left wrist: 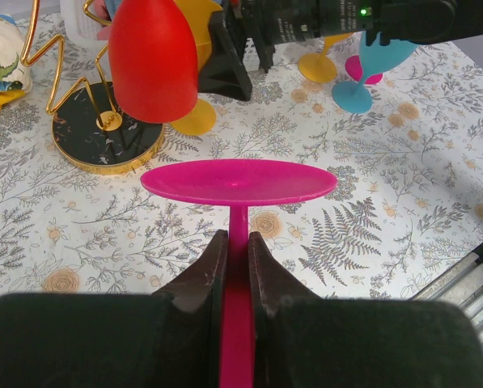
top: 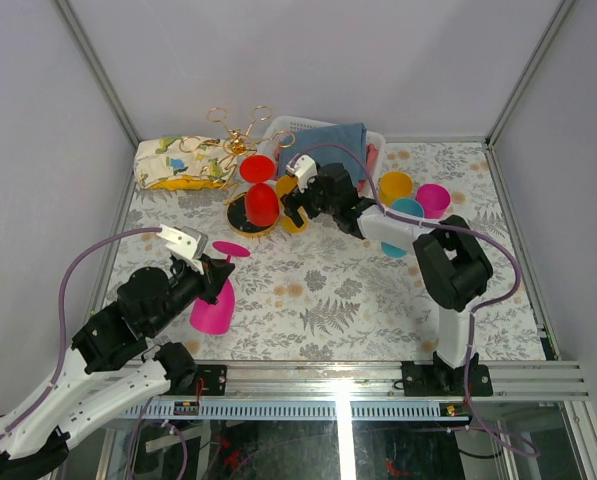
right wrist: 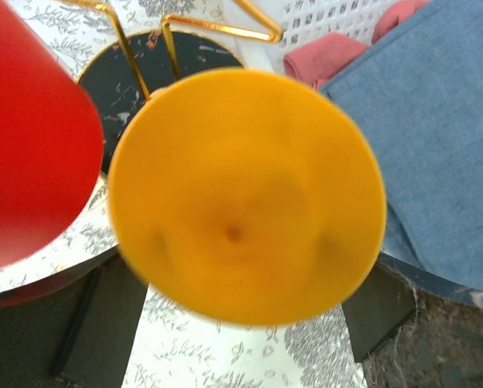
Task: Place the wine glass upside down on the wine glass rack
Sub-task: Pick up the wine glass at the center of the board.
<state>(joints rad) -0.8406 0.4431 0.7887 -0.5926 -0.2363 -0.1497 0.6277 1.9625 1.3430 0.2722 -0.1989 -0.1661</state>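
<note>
My left gripper [top: 214,276] [left wrist: 237,239] is shut on the stem of a magenta wine glass [top: 214,312] [left wrist: 239,179] and holds it tilted at the near left, foot towards the rack. The gold wire rack [top: 240,126] [left wrist: 103,139] [right wrist: 199,58] stands at the back on a dark round base. A red glass [top: 261,205] [left wrist: 154,56] [right wrist: 31,145] hangs upside down on it. My right gripper [top: 296,205] [right wrist: 241,242] holds a yellow wine glass [top: 287,186] [left wrist: 194,120] [right wrist: 245,198] just right of the rack; the glass hides the fingertips.
A white basket [top: 374,140] with a blue cloth [top: 333,140] [right wrist: 443,137] and a pink cloth sits behind the rack. A patterned pouch [top: 183,162] lies at the back left. Yellow [top: 396,185], magenta [top: 433,198] and teal [top: 408,208] glasses stand at the right.
</note>
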